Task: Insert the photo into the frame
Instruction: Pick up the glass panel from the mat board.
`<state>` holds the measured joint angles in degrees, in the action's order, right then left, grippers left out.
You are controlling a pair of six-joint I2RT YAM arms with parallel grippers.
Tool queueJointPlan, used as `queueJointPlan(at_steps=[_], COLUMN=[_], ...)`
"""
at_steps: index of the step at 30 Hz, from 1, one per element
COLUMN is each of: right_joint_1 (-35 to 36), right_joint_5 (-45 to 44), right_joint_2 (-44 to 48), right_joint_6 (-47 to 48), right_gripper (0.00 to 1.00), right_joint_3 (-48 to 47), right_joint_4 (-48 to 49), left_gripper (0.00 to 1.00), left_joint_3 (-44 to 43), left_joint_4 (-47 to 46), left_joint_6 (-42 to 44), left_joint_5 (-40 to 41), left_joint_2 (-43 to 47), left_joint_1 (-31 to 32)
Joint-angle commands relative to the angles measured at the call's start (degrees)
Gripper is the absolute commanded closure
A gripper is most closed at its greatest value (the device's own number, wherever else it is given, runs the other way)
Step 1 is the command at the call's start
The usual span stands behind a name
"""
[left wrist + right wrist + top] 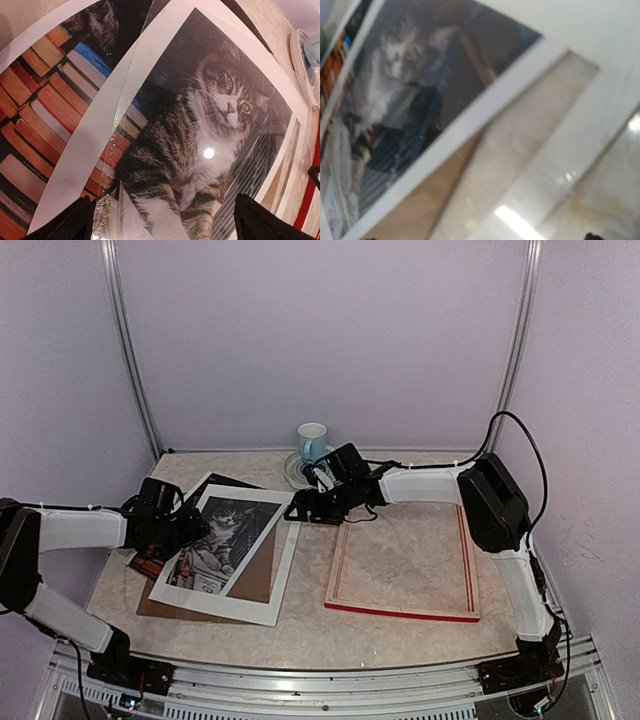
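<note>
My left gripper (163, 210) hangs just over the photo (205, 140), fingers (75, 222) spread wide with nothing between them. My right gripper (302, 508) is at the far right corner of the white mat board (240, 608). That wrist view is smeared, but those fingers stand wide apart with nothing between them, though I cannot tell whether they touch anything.

The photo lies on the left of the table (400, 490), sandwiched. A clear sheet is on top, then the mat board with the cat peering through its window, and the brown backing board (270, 575) is underneath. It sits skewed, so a strip of painted books and a dark corner poke out past the mat's left and far edges. The frame (400, 609) lies flat to the right, apart from the stack. It has narrow red edges, and its middle looks as marbled as the tabletop.

Now the handling. This is a thin glossy sheet, and a lamp glares right off the cat's chest. I expect it to be light, floppy and slick. I reckon it will bow if lifted by one edge and crease under a hard pinch. The best hold, I judge, is that exposed left margin, clear of the mat: a shallow grip on the edge, then draw it out flat. The mat looks like stiffer, matte card.
</note>
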<state>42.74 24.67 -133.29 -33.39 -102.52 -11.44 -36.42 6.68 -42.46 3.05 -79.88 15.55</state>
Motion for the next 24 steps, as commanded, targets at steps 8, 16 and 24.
queueJointPlan(at_steps=[8, 16, 24], right_joint_1=[-0.30, -0.38, -0.73], right_joint_5=[3.81, 7.22, 11.57], right_joint_2=[-2.78, -3.69, -2.15], right_joint_6=[-3.54, -6.86, -11.45], right_gripper=[0.09, 0.09, 0.10], right_joint_3=[1.19, 2.24, 3.47], right_joint_4=[-0.31, 2.06, 5.95], left_gripper=[0.04, 0.04, 0.04], left_joint_3=[1.36, 1.68, 2.38], left_joint_4=[-2.39, -2.83, -3.82], left_joint_6=[-1.83, -2.25, -2.61], left_joint_5=[0.39, 0.08, -0.31], left_joint_2=[-0.30, -1.45, -2.60], left_joint_1=[0.51, 1.02, 2.05])
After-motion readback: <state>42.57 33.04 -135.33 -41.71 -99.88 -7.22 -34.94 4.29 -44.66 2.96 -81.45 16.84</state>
